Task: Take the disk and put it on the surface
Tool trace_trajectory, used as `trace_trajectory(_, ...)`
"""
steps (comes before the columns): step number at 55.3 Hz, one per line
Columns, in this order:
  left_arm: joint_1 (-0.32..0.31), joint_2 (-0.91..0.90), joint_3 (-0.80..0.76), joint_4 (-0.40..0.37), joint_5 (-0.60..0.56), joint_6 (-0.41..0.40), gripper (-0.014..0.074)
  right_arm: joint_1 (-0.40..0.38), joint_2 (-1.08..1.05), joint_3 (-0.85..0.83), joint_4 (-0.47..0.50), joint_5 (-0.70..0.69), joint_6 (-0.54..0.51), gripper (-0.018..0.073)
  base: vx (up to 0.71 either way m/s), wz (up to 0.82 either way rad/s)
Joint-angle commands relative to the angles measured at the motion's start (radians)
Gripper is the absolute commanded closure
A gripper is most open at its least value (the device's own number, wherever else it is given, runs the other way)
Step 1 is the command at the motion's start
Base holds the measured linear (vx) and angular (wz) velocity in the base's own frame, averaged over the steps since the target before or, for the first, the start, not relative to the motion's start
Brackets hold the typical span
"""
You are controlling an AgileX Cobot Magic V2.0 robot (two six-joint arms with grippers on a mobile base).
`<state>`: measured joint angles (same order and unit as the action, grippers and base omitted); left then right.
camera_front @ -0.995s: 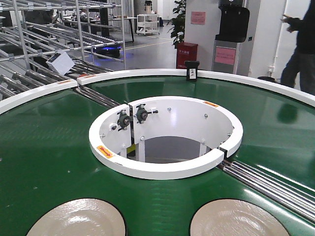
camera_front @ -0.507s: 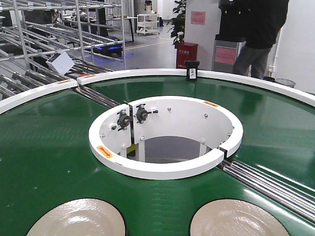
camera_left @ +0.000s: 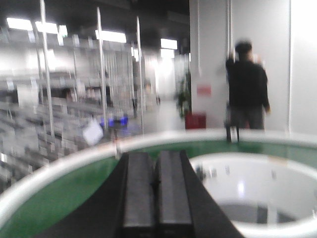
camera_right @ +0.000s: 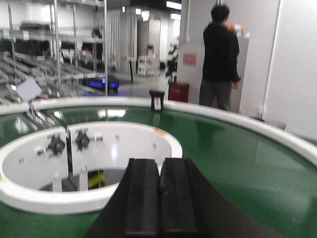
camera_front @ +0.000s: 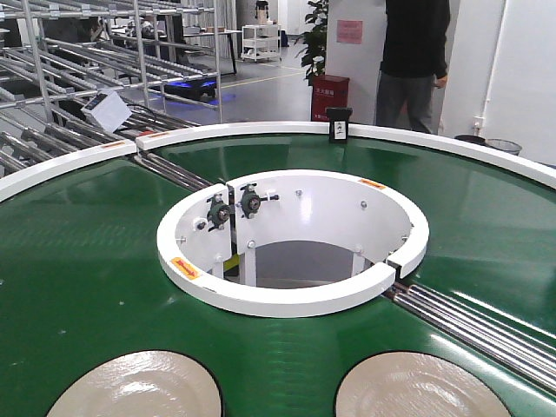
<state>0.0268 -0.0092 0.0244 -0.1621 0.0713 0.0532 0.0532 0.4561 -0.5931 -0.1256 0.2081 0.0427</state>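
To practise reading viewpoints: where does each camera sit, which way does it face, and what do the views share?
Front-facing: high, near side, looking across green conveyor belt to white inner ring; no robot parts.
Left wrist: low behind the shut left fingers, facing forward.
Right wrist: low behind the shut right fingers, facing forward.
Shared: ring and standing person.

Industrial hall of the factory or logistics kind. A ring-shaped green conveyor belt (camera_front: pixel 87 261) with white rims (camera_front: pixel 287 302) fills the foreground, and bare steel rollers (camera_front: pixel 469 326) cross it at the seams. Behind it are long roller racks (camera_front: pixel 69 61) on metal posts, a low blue-lit vehicle (camera_front: pixel 187 87) on a polished floor (camera_front: pixel 261 82), a white cart (camera_front: pixel 261 42), a potted plant (camera_front: pixel 314 35) and a standing person (camera_front: pixel 415 61). Strip lights (camera_left: pixel 111 35) hang overhead.
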Motion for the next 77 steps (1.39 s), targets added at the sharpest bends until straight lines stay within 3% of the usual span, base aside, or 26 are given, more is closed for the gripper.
trace_trajectory(1, 0.001, -0.010, -0.014, 0.002, -0.017, 0.001, 0.0605, -0.005, 0.051, -0.032, -0.008, -0.077, -0.006, 0.0553, 0.00, 0.00)
trace_trajectory(16, 0.001, -0.010, -0.014, 0.002, -0.017, 0.001, 0.0605, -0.005, 0.162, -0.032, -0.001, -0.020, -0.006, 0.0428, 0.00, 0.00)
trace_trajectory(38, 0.001, -0.010, -0.014, 0.002, -0.017, 0.001, 0.0605, -0.005, 0.291, -0.032, -0.001, 0.005, -0.006, 0.0037, 0.00, 0.00)
trace_trajectory(77, 0.001, -0.010, -0.014, 0.002, -0.017, 0.001, 0.0605, -0.005, 0.388, -0.032, -0.001, 0.018, -0.006, 0.0022, 0.00, 0.00)
